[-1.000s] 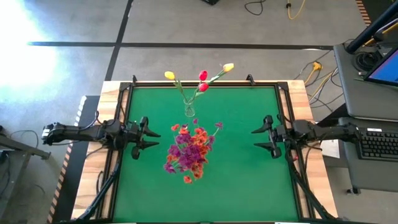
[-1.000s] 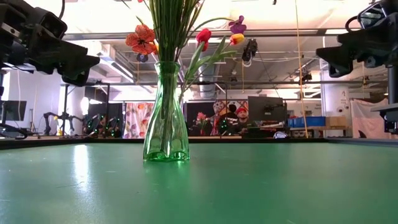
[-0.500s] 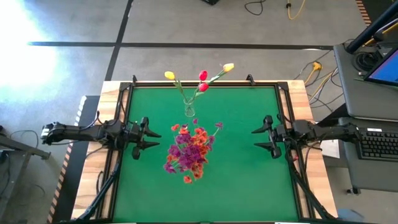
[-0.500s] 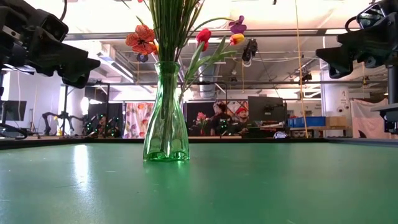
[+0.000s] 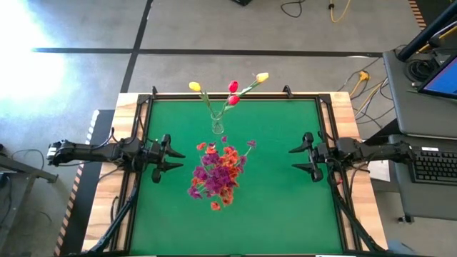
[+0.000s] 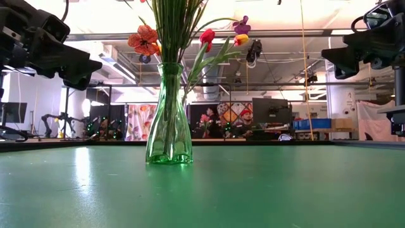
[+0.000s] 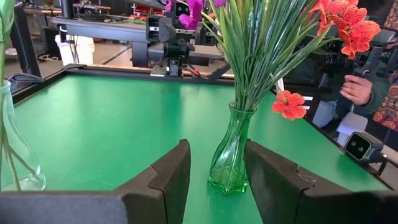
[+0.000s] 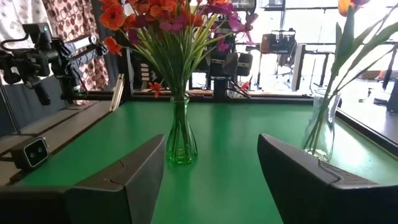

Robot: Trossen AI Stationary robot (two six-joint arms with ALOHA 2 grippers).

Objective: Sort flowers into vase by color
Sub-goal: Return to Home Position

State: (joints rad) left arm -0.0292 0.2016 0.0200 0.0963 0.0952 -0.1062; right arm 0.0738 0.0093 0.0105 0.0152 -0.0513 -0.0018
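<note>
A green-tinted glass vase [image 6: 168, 120] stands upright on its base at the middle of the table. It holds the orange-red and purple sprays [image 5: 218, 175]. Nearer the far edge a small clear vase [image 5: 218, 127] stands on its base with yellow tulips [image 5: 194, 86] and pink-red tulips [image 5: 233, 88] leaning out of it. My left gripper [image 5: 176, 158] hovers open at the table's left, pointing level at the green vase [image 7: 231, 149]. My right gripper [image 5: 293, 159] hovers open at the table's right, facing the same vase [image 8: 181, 140]. Nothing lies between either pair of fingers.
A dark raised frame [image 5: 235, 96] runs around the green mat. A small camera [image 7: 359, 146] sits at the table's near edge, and a person's hand [image 7: 356, 88] shows beyond that edge. Bare green mat [image 5: 271, 214] lies nearer than the vases.
</note>
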